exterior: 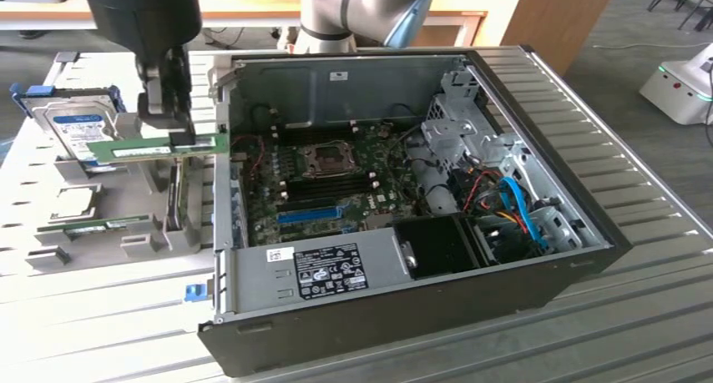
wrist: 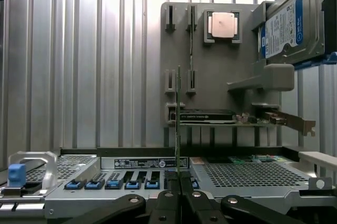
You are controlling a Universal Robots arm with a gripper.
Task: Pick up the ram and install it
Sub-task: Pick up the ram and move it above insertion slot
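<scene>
The ram [exterior: 165,152] is a long green stick with a pale label. It hangs level in the air above the grey parts holder [exterior: 112,208], just outside the case wall on the exterior view's left. My gripper [exterior: 167,131] comes down from above and is shut on the ram's upper edge. In the wrist view the ram [wrist: 178,124] shows edge-on as a thin upright line, pinched between my gripper [wrist: 179,182] and its black fingers [wrist: 167,203]. The motherboard's memory slots [exterior: 326,179] lie inside the open computer case [exterior: 557,274].
The holder carries a silver hard drive [exterior: 76,126] with a blue label, a processor chip [wrist: 221,25], another green stick [exterior: 106,226] and an expansion card [wrist: 208,116]. A blue slot [exterior: 306,214] sits on the motherboard. The power supply [exterior: 323,270] fills the case's near corner. A white machine [exterior: 680,83] stands at the far right.
</scene>
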